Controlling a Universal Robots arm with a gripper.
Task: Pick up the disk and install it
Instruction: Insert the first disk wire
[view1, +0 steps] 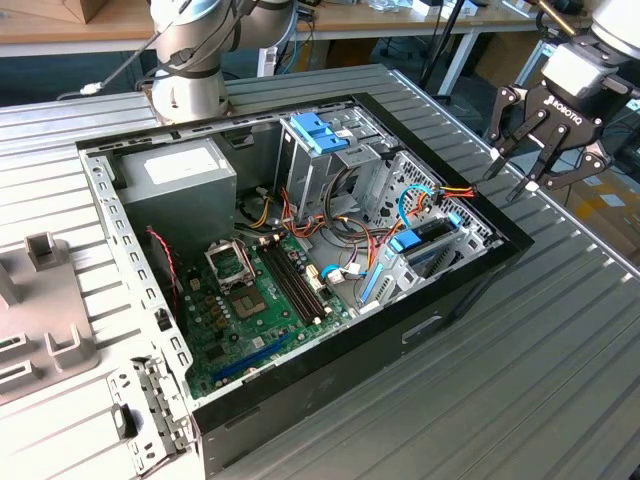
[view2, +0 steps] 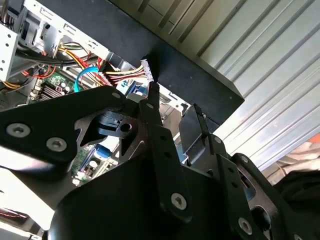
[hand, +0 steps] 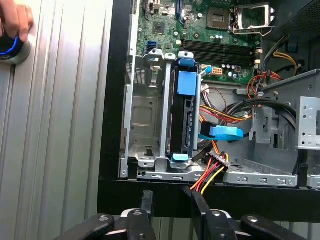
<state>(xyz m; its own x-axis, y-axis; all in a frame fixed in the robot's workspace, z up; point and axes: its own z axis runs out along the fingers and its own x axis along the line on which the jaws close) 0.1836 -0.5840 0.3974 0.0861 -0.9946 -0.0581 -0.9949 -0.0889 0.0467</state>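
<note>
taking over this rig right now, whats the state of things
Hand: open and empty, hanging outside the computer case, near its rim on the exterior view's right.
Disk: stands on edge in a slot of the drive cage inside the case, blue rail facing up, as seen in the first wrist view.
Done: the disk is in the cage and the hand holds nothing.
Left: the pictures don't show whether the disk is pushed fully home, so check that.

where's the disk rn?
In the first wrist view the disk stands on edge in the metal drive bay, beside the red-yellow cable bundle.
</note>
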